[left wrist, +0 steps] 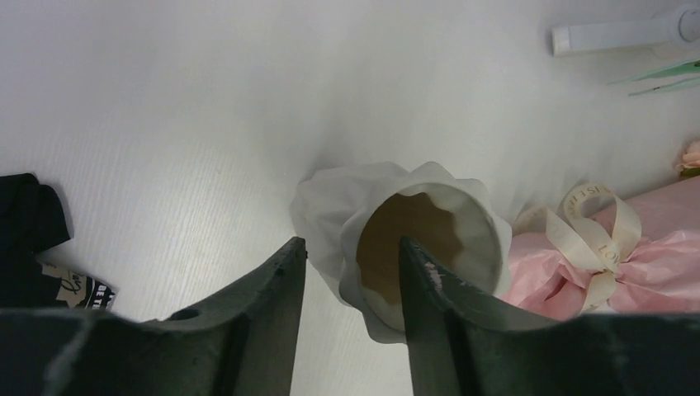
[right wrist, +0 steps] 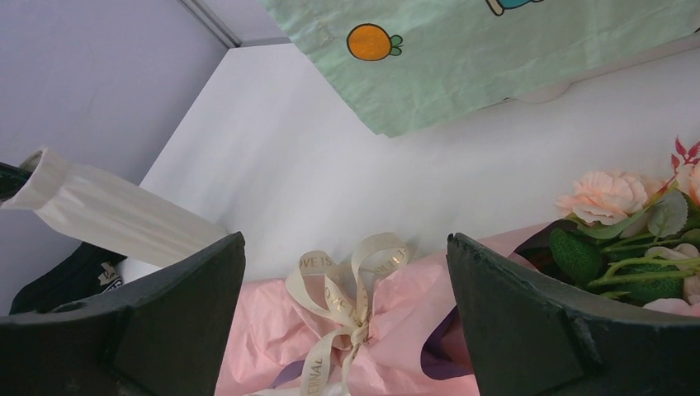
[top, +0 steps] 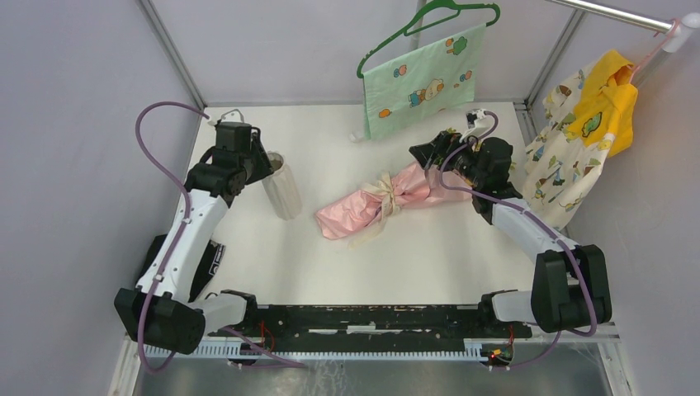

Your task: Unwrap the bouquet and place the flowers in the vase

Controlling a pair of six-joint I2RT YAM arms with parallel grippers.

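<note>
The white ribbed vase (top: pixel 282 191) stands at the left of the table. My left gripper (top: pixel 262 162) is at its top. In the left wrist view the left gripper (left wrist: pixel 351 243) straddles the near side of the scalloped rim of the vase (left wrist: pixel 330 206). One finger lies across the mouth, the other stands clear outside, so the jaws are open. The bouquet (top: pixel 363 210) lies mid-table in pink paper, its cream ribbon bow (right wrist: pixel 347 280) tied. The flowers (right wrist: pixel 611 194) poke from its right end. My right gripper (right wrist: pixel 346 237) hangs wide open above the wrap, holding nothing.
A mint-green patterned cloth (top: pixel 421 82) hangs on a green hanger at the back. A yellow and patterned garment (top: pixel 586 140) hangs at the right from a rail (top: pixel 611 15). A black cloth (left wrist: pixel 29 239) lies on the table by the left arm.
</note>
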